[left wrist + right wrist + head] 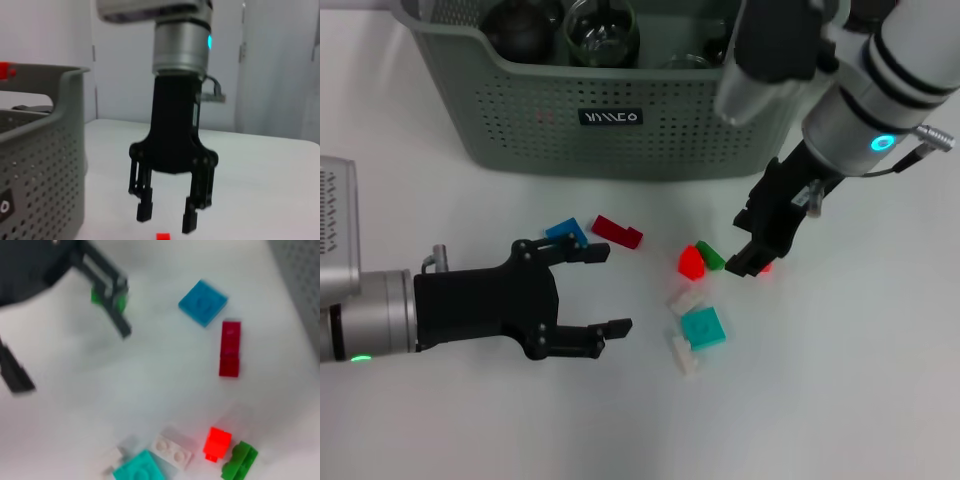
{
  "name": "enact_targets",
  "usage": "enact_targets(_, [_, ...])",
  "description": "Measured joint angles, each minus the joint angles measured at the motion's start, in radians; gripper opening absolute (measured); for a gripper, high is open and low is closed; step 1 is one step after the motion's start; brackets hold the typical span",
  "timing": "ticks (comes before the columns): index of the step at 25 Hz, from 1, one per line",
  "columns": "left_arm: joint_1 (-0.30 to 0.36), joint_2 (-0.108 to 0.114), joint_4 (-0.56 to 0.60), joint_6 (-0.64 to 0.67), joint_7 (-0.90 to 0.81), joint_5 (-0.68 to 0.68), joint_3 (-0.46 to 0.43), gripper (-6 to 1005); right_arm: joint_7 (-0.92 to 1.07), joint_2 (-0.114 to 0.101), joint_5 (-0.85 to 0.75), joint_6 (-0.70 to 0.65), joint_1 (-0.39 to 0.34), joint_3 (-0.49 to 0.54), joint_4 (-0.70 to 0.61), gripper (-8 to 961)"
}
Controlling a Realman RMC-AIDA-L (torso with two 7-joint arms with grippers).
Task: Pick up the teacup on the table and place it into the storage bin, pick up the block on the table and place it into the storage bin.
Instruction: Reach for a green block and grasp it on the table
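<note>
Head view: right gripper over block cluster, jaws apart, empty, a small red block by its tips. Left gripper open, empty, idle nearby. Storage bin behind. Rec: centre on one block, descend straight, avoid neighbours. No teacup seen on table.

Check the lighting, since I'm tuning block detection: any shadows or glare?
Head view: even light, faint shadow under the open left gripper, highlights on the glassware in the bin, the red block almost glowing. Left wrist view: the right gripper dark against pale walls. Right wrist view: faint shadow beside the dark red block.
</note>
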Motion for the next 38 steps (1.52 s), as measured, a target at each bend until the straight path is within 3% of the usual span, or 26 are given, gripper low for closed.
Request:
enact_targets(14, [-0.010,-0.001,-0.068,-0.011,-0.023,-0.002,-0.105,862,-0.277,0.003,0.019,0.147,0.008,-0.091,0.072,634])
enact_targets(24, [-0.011,-0.003,-0.087,-0.012,-0.027,-0.002,-0.142,862,-0.309,0.003,0.037,0.170,0.026,-0.196,0.068,643])
enact_targets(27, [-0.011,-0.002,-0.094,-0.014,-0.028,-0.002,-0.152,862,-0.323,0.003,0.036,0.178,0.036,-0.236,0.071,832])
enact_targets(38, [-0.012,-0.001,-0.109,-0.024,-0.032,-0.003,-0.157,861,-0.386,0.005,0.070,0.227,0.081,-0.299,0.138,944])
